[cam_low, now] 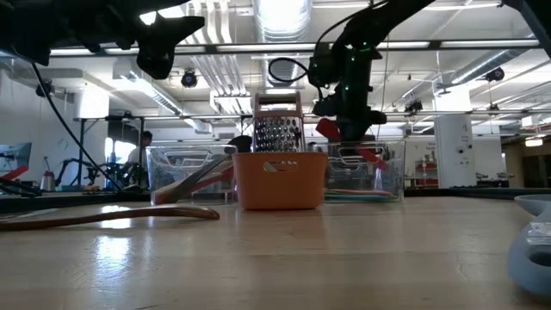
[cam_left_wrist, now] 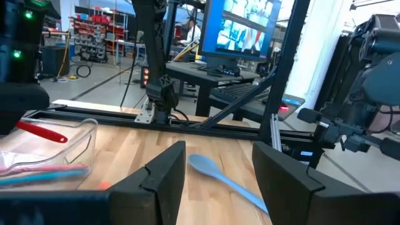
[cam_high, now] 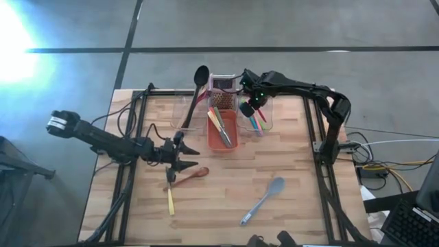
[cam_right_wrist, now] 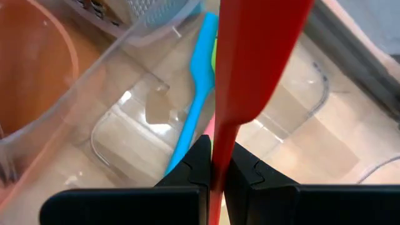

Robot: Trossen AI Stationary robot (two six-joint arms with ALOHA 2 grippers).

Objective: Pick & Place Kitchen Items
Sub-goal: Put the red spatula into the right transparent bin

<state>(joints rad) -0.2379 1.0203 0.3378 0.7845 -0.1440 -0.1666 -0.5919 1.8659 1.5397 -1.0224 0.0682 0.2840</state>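
My right gripper (cam_high: 251,104) hangs over the right clear tub (cam_high: 257,118), shut on a red spatula (cam_right_wrist: 259,56) whose handle points down into the tub. Pink, blue and green utensils (cam_high: 255,123) lie in that tub. My left gripper (cam_high: 184,157) is open and raised above the table's left half. Just on its near side a wooden spoon (cam_high: 192,175) and a yellow-handled knife (cam_high: 170,200) lie flat on the table. A grey-blue spoon (cam_high: 263,200) lies on the right near part and shows between my left fingers (cam_left_wrist: 219,176). My right gripper pinches the red spatula's handle (cam_right_wrist: 219,159) between its two fingers, just behind the blade. The fingers come from above, slanting down, in line with the handle. The spatula is tilted, with its handle end low inside the clear tub's walls and above the utensils there.
An orange tub (cam_high: 223,130) with several utensils stands in the middle far part, a metal grater (cam_high: 221,92) behind it. The left clear tub (cam_high: 186,118) holds a black ladle (cam_high: 199,81). Black frame rails run along the table's left and right sides.
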